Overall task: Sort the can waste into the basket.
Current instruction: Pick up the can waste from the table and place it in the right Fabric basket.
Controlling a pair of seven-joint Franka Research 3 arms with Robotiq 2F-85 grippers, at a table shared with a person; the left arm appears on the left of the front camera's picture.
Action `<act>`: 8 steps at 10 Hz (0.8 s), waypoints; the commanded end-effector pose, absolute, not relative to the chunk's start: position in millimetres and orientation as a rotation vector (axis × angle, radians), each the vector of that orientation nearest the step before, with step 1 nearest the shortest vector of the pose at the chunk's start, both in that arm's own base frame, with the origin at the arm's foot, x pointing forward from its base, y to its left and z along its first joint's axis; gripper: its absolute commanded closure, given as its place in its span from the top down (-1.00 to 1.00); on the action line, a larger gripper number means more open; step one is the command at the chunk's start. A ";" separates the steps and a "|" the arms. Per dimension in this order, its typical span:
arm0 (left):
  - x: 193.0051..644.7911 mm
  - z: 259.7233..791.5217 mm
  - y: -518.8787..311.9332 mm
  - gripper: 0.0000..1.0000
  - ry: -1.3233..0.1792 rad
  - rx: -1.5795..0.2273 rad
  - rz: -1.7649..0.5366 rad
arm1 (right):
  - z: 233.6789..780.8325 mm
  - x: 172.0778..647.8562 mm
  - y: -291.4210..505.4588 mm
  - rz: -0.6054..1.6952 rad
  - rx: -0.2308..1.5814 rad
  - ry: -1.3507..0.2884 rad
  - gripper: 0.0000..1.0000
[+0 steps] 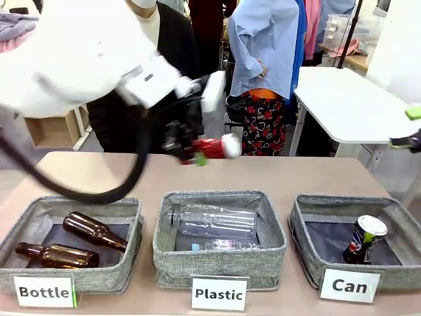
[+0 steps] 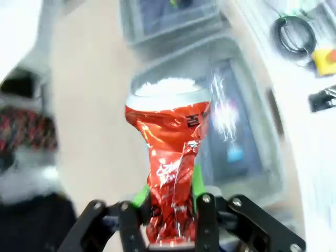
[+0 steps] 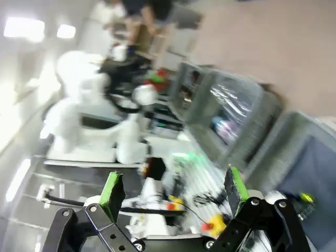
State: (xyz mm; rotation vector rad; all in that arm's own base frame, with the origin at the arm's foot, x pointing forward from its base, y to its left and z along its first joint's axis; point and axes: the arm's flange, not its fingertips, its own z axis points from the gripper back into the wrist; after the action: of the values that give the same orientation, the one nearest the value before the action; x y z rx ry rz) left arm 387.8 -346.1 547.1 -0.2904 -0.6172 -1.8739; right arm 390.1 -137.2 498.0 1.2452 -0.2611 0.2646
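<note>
Three grey bins line the near edge of the tan table [image 1: 296, 172]. The right one, the Can basket [image 1: 309, 217], holds a dark can [image 1: 364, 239]. Farther, above the middle, the left gripper [image 2: 169, 195] pinches a crushed red can [image 1: 214, 147]. The right gripper [image 3: 173, 191] is spread, holding nothing.

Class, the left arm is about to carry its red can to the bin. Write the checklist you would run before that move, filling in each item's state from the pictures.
1. Left gripper is shut on the crushed red can: ok.
2. Can is raised above the table: ok.
3. Can is over the Can basket: not ok, it hangs above the Plastic basket.
4. Can basket has room beside the dark can: ok.
5. Right gripper is open and holds nothing: ok.
6. Right arm is out of the path: cannot tell.
</note>
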 end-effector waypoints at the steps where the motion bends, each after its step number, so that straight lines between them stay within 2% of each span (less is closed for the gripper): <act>1: 422.1 569.4 -391.3 -0.44 -0.630 -0.439 -2.000 | 503.4 362.5 -185.2 0.252 1.105 -0.324 1.00; 3: 417.7 579.4 -488.2 -0.44 -0.533 -0.555 -2.052 | 501.2 320.1 -238.5 0.201 1.094 -0.399 1.00; 6: 391.7 558.3 -623.5 -0.44 -0.369 -0.477 -2.056 | 481.4 269.6 -303.9 0.032 1.217 -0.693 1.00; 7: 388.2 551.5 -656.5 -0.44 -0.343 -0.428 -2.020 | 497.6 288.8 -277.0 0.106 1.107 -0.486 1.00; 8: 396.1 541.0 -685.4 -0.44 -0.340 -0.304 -1.981 | 497.6 288.8 -277.0 0.106 1.107 -0.486 1.00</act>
State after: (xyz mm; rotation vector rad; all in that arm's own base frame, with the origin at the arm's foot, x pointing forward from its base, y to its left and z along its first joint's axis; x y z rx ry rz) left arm 367.1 -642.7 518.4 -0.3983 -0.3904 -2.0169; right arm 274.7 -293.8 490.2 1.1437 -0.5519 0.0571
